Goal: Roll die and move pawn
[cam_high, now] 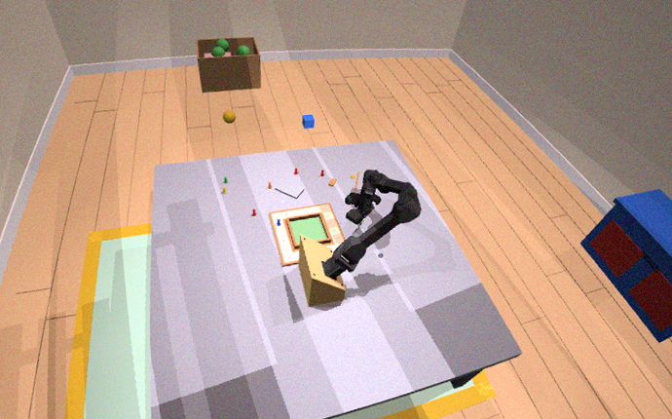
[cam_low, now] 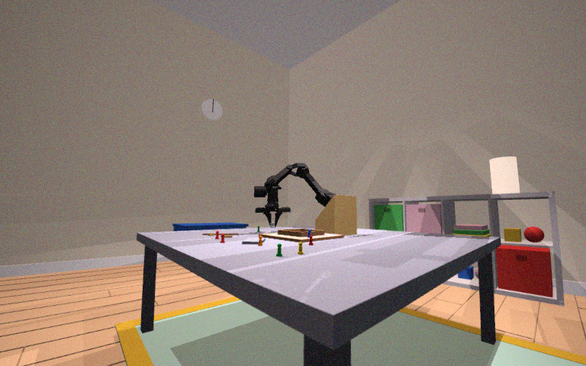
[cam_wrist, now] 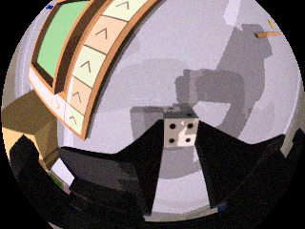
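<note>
My gripper (cam_high: 358, 226) (cam_low: 272, 224) (cam_wrist: 178, 124) is shut on the white die (cam_wrist: 180, 133), to the right of the board. One die face with several dark pips shows toward the wrist camera. The fingertips are low over the table; the height of the die is hard to tell. The board (cam_high: 278, 244) (cam_low: 268, 235) (cam_wrist: 102, 34) has squares with arrows around the dice tray (cam_high: 307, 228) (cam_low: 297, 232) (cam_wrist: 57, 38), whose green floor holds nothing in the part that shows. The blue pawn (cam_high: 278, 222) (cam_low: 309, 232) (cam_wrist: 50, 7) stands upright on the board's far left part in the top view.
Red pawns (cam_high: 254, 212) (cam_high: 296, 171) (cam_high: 322, 172), an orange pawn (cam_high: 269, 185), a green pawn (cam_high: 225, 180) and a yellow pawn (cam_high: 224, 190) stand beyond the board. A dark bent piece (cam_high: 295, 197), an orange block (cam_high: 332, 181) and an orange stick (cam_high: 357, 182) lie there too. The tan arm mount (cam_high: 320, 285) borders the board.
</note>
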